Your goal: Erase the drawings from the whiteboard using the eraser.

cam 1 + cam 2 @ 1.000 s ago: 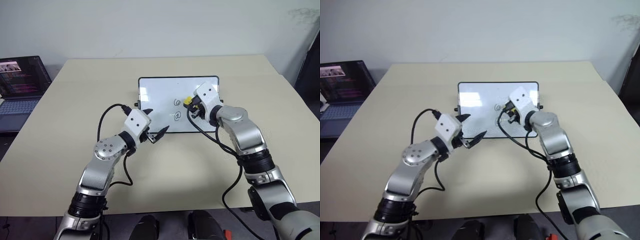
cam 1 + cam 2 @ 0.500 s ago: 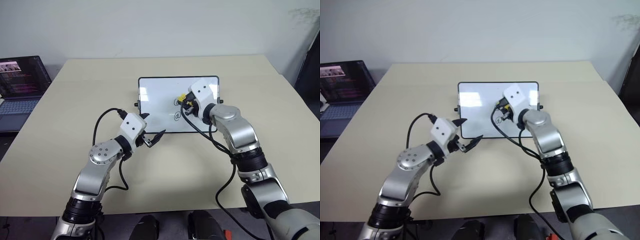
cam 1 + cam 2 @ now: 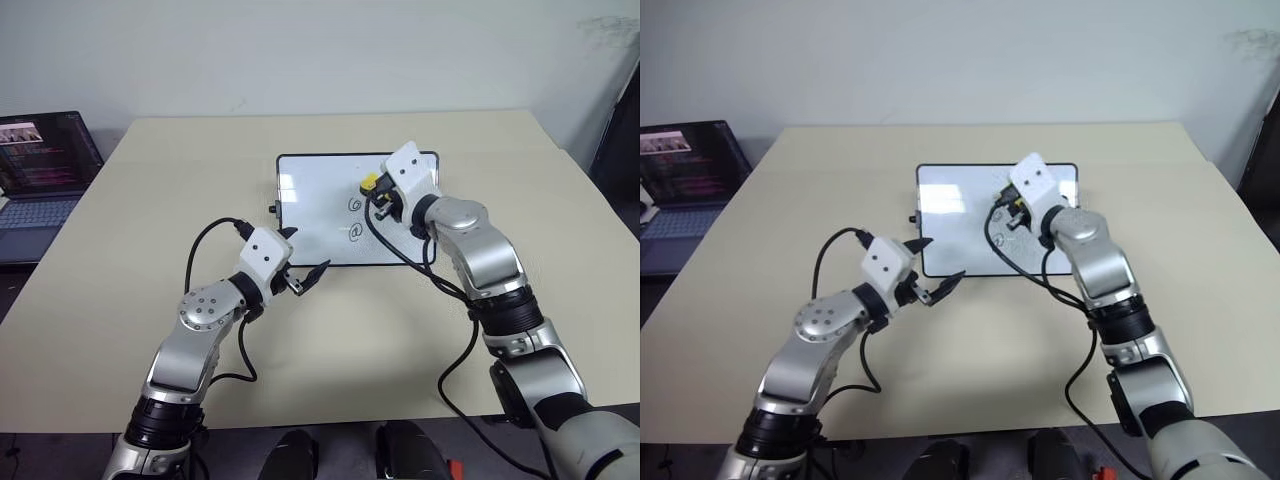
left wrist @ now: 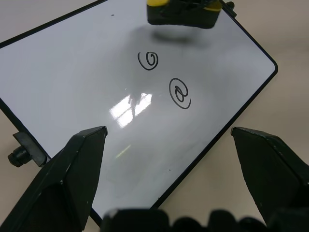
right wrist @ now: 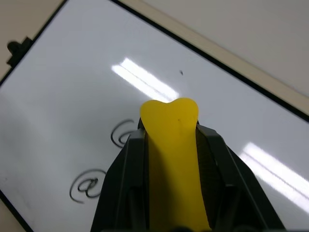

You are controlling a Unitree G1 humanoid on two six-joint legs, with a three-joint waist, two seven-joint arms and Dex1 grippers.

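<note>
The whiteboard (image 3: 310, 200) lies flat in the middle of the table. Two drawings show on it, a spiral (image 4: 147, 60) and an @-like swirl (image 4: 180, 93) nearer to me. My right gripper (image 3: 378, 195) is shut on the yellow eraser (image 3: 370, 182), which is just beyond the spiral, near the board's far edge. The eraser's dark underside (image 4: 182, 18) is clear of the board. My left gripper (image 3: 303, 253) is open over the board's near left part, holding nothing.
An open laptop (image 3: 40, 165) stands off the table's far left corner. The beige table (image 3: 150, 200) has bare room on every side of the board. Black cables (image 3: 215, 235) loop from both wrists.
My right gripper carried the eraser left toward the spiral, then away toward the board's far edge. Both drawings look unchanged. The left gripper has barely moved.
</note>
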